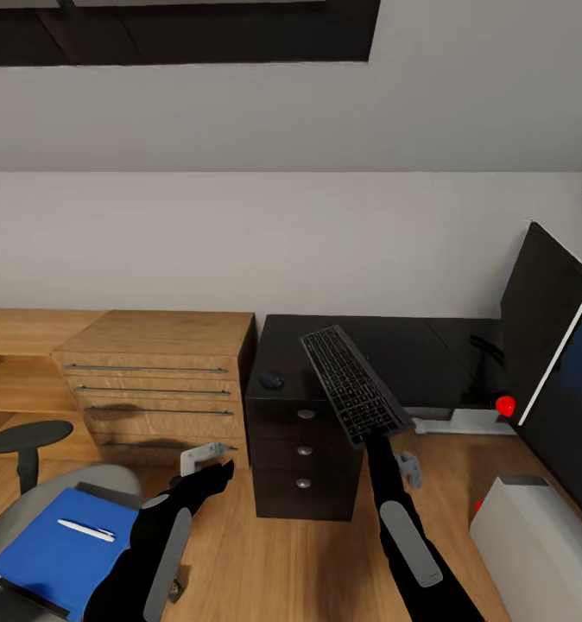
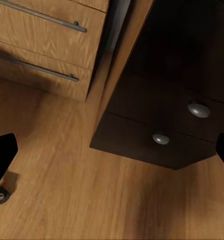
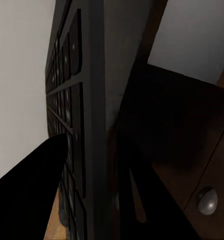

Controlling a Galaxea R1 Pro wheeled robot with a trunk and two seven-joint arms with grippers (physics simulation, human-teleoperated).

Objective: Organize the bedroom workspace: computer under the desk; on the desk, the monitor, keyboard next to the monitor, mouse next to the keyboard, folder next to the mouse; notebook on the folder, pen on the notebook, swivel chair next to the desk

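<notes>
— While the right claw [image 1: 366, 434] grips the near end of the keyboard [image 1: 353, 383], where does the board sit?

— Lifted clear, tilted, its far end reaching over the front of the black bench [image 1: 386, 345]. In the right wrist view the keyboard [image 3: 77, 125] stands edge-on between the dark fingers [image 3: 32, 190], so the claw is closed on it.

— And the left claw [image 1: 206, 454]?

— It hangs low over the wooden floor [image 1: 265, 553], in front of the bench's drawers [image 1: 303, 449], with nothing in it. Its left wrist view shows two dark fingertips [image 2: 2, 155] at opposite edges, far apart, so it is spread wide.

— Where is the mouse [image 1: 272, 379]?

— On the bench's near left corner, beyond the left claw and just left of the keyboard.

— The rest?

— The monitor [image 1: 546, 320] leans to the right of the right claw, a red dot at its lower corner. The computer [image 1: 541, 540] stands on the floor, right of the right arm. The folder [image 1: 49, 549] lies on the swivel chair [image 1: 101, 479], behind and left of the left claw, with the pen [image 1: 85, 529] on top. A wooden counter [image 1: 157, 380] stands left of the bench.
</notes>
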